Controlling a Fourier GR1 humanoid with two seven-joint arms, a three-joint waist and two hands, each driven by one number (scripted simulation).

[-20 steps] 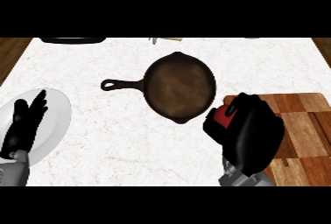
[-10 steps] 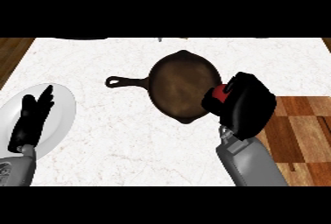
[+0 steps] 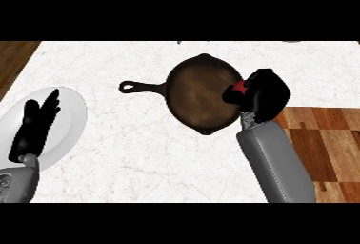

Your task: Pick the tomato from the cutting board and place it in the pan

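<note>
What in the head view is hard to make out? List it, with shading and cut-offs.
Head view: the tomato shows only as a red sliver, mostly hidden by the right robot hand; the pan is dark brown with a lighter, sheen-like patch in the middle; the cutting board runs off the right edge.

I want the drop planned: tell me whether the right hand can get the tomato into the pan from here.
Probably yes. The right hand is curled round the tomato at the pan's right rim, and nothing lies between them. The pan's inside shows bare. The left hand rests open over the white plate, far off.
</note>
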